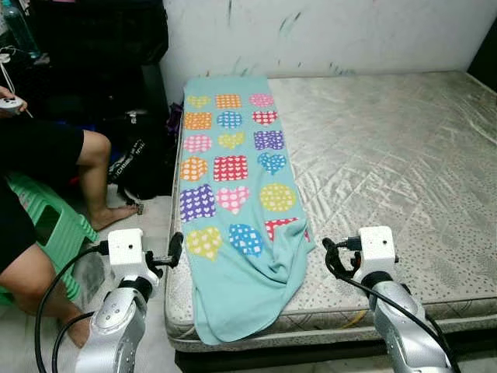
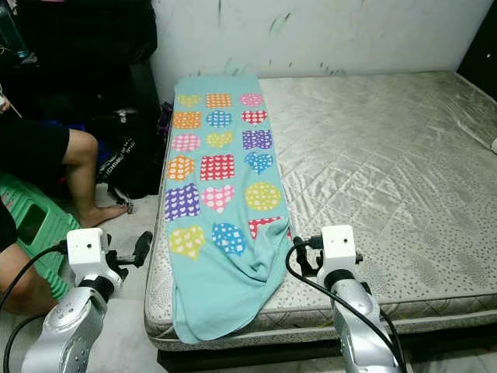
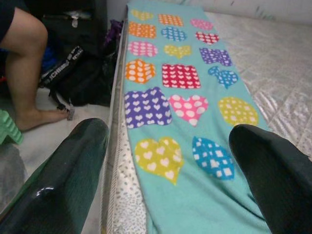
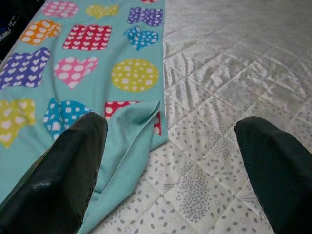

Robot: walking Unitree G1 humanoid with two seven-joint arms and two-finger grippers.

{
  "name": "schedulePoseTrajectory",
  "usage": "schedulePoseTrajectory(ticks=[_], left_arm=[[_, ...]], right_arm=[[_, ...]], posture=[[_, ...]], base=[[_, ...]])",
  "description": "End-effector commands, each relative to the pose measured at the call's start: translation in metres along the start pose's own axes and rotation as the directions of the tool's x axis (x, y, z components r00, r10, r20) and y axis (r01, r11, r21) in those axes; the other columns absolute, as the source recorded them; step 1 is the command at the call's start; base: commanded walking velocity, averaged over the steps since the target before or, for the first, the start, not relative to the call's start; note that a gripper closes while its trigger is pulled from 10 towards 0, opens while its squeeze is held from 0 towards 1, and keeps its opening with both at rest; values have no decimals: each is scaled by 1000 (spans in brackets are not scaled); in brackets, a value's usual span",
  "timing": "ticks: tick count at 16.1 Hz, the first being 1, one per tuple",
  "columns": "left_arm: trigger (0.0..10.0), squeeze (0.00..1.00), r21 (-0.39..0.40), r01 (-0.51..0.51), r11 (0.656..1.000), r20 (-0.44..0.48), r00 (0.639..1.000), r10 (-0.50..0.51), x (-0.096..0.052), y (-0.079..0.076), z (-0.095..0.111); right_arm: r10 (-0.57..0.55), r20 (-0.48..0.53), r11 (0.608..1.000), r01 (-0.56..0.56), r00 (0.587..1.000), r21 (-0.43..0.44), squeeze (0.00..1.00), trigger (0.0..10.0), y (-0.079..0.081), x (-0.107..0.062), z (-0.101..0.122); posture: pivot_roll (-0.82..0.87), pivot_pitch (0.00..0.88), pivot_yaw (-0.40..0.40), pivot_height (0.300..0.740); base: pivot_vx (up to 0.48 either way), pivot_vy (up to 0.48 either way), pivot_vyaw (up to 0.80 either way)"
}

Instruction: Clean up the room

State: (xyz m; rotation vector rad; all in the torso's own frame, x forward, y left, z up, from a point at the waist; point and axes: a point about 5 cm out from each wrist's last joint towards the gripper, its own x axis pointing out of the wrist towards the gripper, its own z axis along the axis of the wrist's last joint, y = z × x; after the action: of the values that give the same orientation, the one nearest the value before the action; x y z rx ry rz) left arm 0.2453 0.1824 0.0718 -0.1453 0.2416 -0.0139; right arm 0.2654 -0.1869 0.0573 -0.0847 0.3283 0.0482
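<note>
- Lying along the mattress's (image 1: 388, 155) left edge, the teal blanket (image 1: 233, 179) runs its long axis near to far, its near end drooping over the mattress's front edge.
- The left gripper (image 3: 165, 161), fingers spread apart, sits at the blanket's near-left corner, just off the mattress side.
- The right gripper (image 4: 168, 161), fingers likewise apart, hovers at the folded-over near-right corner (image 4: 139, 119).
- Both grippers flank the near end about equally; neither grips anything.

A home bedroom: a bare quilted mattress (image 1: 388, 179) against a scuffed white wall (image 1: 326, 35), with a heart-patterned teal blanket (image 1: 233, 202) laid on it.
</note>
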Motion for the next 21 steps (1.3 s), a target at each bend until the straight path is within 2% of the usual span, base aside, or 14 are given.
schedulePoseTrajectory(ticks=[1,5,9,15,21], left_arm=[[10000,0,19,2,1000,1,1000,-2,-2,1,3],[10000,0,19,0,1000,-5,1000,0,-3,1,3],[10000,0,25,3,1000,-12,1000,-2,-4,0,2],[10000,0,21,4,1000,-39,999,-3,-11,0,-3],[10000,0,20,10,1000,-57,998,-9,-16,-1,-5]], right_arm=[[1,9,1000,-1,1000,0,0,10000,1,-2,4],[8,-2,1000,-8,1000,-2,0,10000,2,-3,3],[85,-65,995,-87,994,-39,0,10000,11,-4,-4],[118,-132,990,-127,984,-68,0,10000,15,-12,-14],[129,-137,989,-138,982,-61,0,10000,18,-20,-15]], posture=[[-112,42,27,740],[-111,46,27,740],[-110,50,28,740],[-110,75,23,740],[-109,89,29,740]], base=[[0,0,0],[0,0,0],[0,0,0],[0,0,0],[0,0,0]])
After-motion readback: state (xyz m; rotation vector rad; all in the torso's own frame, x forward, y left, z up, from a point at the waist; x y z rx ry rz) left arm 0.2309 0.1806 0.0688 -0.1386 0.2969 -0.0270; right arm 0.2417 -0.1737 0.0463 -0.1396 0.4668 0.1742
